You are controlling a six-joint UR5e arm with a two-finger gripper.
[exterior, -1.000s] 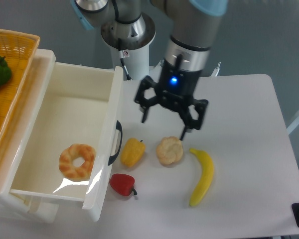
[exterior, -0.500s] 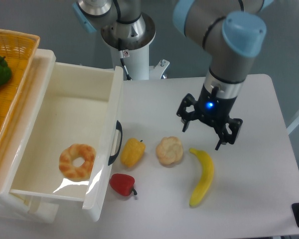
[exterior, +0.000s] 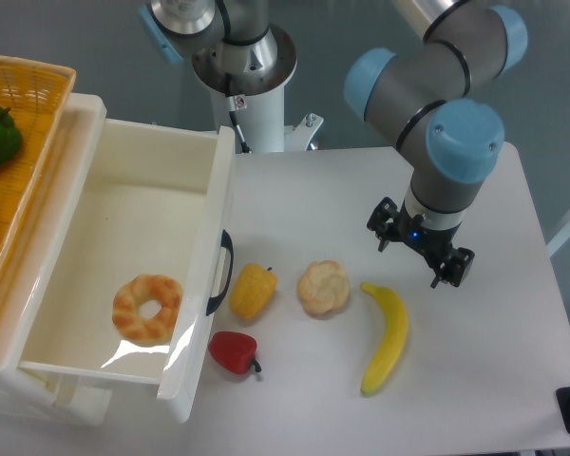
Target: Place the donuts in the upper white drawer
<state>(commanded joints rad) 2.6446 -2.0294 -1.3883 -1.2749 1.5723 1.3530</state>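
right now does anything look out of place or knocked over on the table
Nothing stands out. A donut lies flat in the open white drawer; the banana, both peppers and the other pastry rest apart on the table, nothing spilled.

- a robotics lab: a grey-and-blue robot arm [exterior: 437,104] on a pedestal behind a plain white table [exterior: 494,380]
- toy food [exterior: 251,291] laid out, bare grey floor [exterior: 57,28]

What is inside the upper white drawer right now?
One donut lies on the floor of the upper white drawer, near its front wall. The rest of the visible floor is bare; the front wall hides the strip just behind it.
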